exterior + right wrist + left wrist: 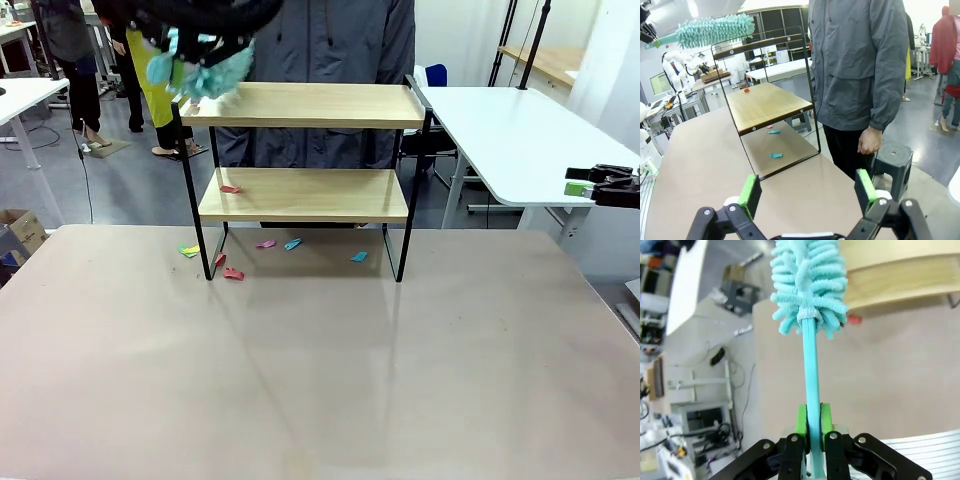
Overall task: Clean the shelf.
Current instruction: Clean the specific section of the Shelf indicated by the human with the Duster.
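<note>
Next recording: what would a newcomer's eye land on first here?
The fluffy teal duster, clamped in the left gripper, sits at the left end of the top board of the shelf. Next come the coloured paper scraps on the table under the shelf, plus a red scrap on the lower board. A person in a grey jacket stands right behind it.

One shelf [310, 105], one teal duster [215, 72], a few people, and about seven small coloured scraps [233, 274].
</note>
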`<state>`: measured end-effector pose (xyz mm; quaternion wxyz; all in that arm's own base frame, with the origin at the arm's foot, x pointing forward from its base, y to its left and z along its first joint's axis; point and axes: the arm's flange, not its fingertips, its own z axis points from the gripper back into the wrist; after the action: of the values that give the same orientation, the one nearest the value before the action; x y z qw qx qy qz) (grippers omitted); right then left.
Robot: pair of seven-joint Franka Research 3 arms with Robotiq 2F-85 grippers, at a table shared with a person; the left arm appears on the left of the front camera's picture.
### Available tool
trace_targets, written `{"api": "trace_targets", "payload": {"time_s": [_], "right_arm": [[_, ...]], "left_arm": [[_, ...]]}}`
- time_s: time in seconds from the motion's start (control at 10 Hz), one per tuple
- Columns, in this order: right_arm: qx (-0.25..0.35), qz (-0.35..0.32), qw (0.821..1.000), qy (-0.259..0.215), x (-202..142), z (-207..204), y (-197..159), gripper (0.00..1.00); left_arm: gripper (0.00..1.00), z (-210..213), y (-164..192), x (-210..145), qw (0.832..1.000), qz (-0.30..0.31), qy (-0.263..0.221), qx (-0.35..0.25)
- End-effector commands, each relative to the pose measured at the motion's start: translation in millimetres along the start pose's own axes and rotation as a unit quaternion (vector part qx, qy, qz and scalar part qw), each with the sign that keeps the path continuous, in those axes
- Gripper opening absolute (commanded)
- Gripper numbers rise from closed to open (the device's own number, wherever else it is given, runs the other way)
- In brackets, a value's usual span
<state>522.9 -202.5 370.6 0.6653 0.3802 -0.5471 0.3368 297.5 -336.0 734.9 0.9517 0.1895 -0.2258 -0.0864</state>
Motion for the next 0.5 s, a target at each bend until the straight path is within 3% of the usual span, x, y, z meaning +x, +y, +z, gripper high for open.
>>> {"api": "trace_targets", "payload": {"time_s": [0.0,0.2,0.4], "right_arm": [[0.000,0.004,1.000,-0.001,3.9,-1.1,0.9,1.00],[0.000,0.004,1.000,-0.001,3.9,-1.1,0.9,1.00],[0.000,0.004,1.000,-0.001,3.9,-1.1,0.9,1.00]], "left_arm": [[0.13,-11.9,31.9,-25.3,0.995,-0.034,-0.037,-0.083],[0.13,-11.5,51.7,-37.7,0.978,-0.094,-0.070,-0.173],[0.13,-9.8,68.7,-49.9,0.942,-0.179,-0.088,-0.270]]}}
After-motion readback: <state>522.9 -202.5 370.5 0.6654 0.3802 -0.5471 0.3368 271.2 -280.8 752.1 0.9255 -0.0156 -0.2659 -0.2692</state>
